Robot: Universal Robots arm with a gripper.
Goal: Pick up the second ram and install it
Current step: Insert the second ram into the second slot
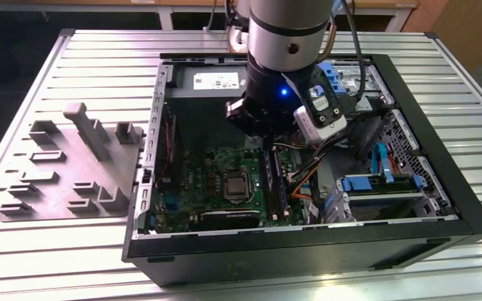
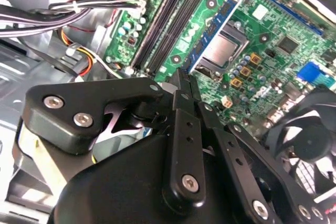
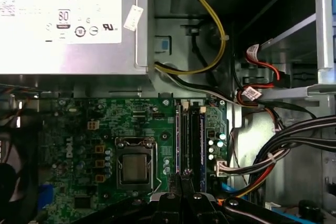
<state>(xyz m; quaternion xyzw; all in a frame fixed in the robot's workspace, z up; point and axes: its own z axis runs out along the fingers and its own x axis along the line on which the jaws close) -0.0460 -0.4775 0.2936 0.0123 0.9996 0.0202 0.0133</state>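
My gripper point(image 1: 267, 150) reaches down inside the open computer case point(image 1: 308, 241), over the green motherboard point(image 1: 199, 182). In both wrist views the two black fingers point(image 2: 185, 85) are pressed together, shut, with a thin blue-edged memory stick between them. Their tips point(image 3: 181, 178) hang just above one end of the black memory slots point(image 3: 189, 140), which lie beside the processor socket point(image 3: 135, 167). Thin dark sticks sit edge-up in those slots point(image 2: 168, 19).
A grey moulded holder tray point(image 1: 65, 169) with upright tabs lies on the slatted table at the exterior view's left. The case holds a power supply point(image 3: 63, 19), cable bundles point(image 3: 273, 156), a fan point(image 2: 310, 135) and a drive cage with blue tabs point(image 1: 375, 185).
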